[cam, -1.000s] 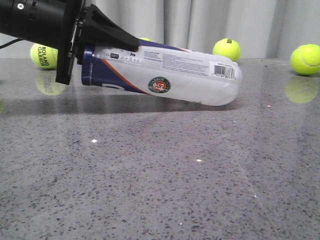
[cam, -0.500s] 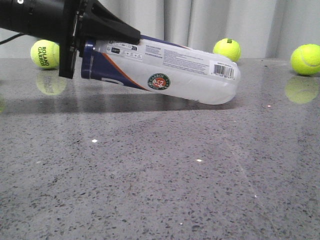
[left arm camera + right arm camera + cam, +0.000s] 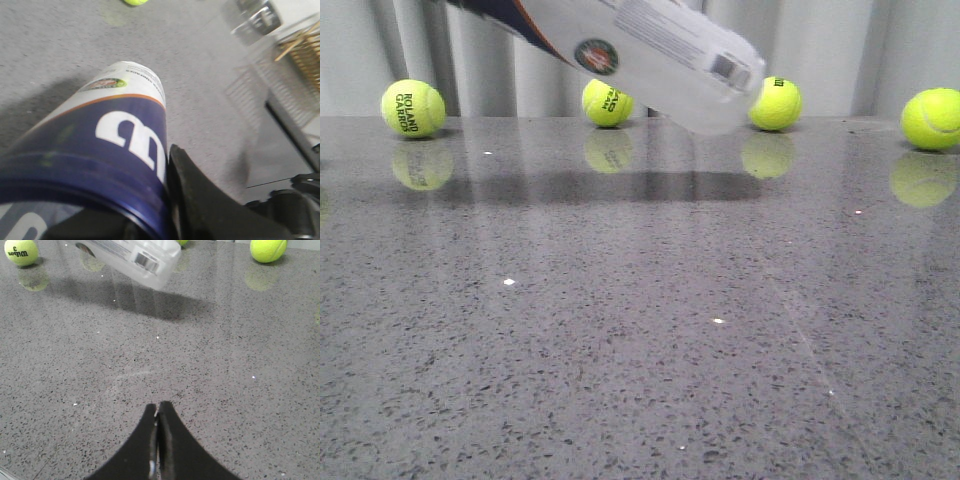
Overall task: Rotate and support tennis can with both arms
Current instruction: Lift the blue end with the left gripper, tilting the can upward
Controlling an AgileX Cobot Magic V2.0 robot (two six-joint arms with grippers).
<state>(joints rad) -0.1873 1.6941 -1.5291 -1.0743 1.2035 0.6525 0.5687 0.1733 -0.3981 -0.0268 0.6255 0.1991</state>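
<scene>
The tennis can (image 3: 650, 50) hangs tilted in the air above the grey table, navy end up at the left and clear end lower at the right. In the left wrist view my left gripper (image 3: 100, 170) is shut on the can's navy rim end (image 3: 115, 145); one black finger (image 3: 200, 205) presses its side and the other is hidden. This gripper is out of the front view. My right gripper (image 3: 157, 407) is shut on nothing, low over the table, short of the can's clear end (image 3: 135, 255).
Several tennis balls lie along the back of the table: one far left (image 3: 413, 108), one behind the can (image 3: 607, 102), one right of it (image 3: 775, 103), one far right (image 3: 931, 118). A curtain hangs behind. A wooden rack (image 3: 305, 55) stands beyond the table edge.
The can has been lifted off the table, up to the top of the front view. The left gripper holding it has risen out of that view.
</scene>
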